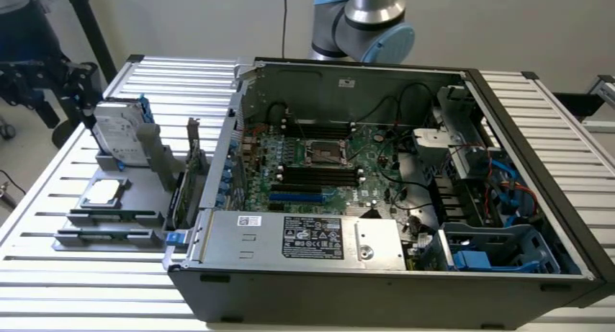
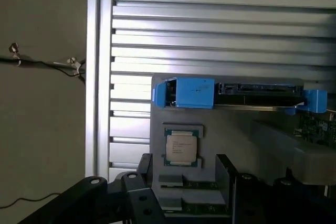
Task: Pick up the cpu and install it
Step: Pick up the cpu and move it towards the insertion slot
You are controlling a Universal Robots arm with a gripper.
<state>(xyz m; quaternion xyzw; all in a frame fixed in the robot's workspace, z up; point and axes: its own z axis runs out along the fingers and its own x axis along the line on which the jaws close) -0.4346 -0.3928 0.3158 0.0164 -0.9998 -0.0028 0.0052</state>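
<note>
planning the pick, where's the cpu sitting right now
The cpu lies flat on the grey holder at the exterior view's left, outside the open computer case, next to the upright hard drive on its camera-near side.

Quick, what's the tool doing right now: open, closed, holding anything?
Tool: open, holding nothing. The cpu lies on the grey holder, untouched.

Slatted table, seemingly pale wall
</note>
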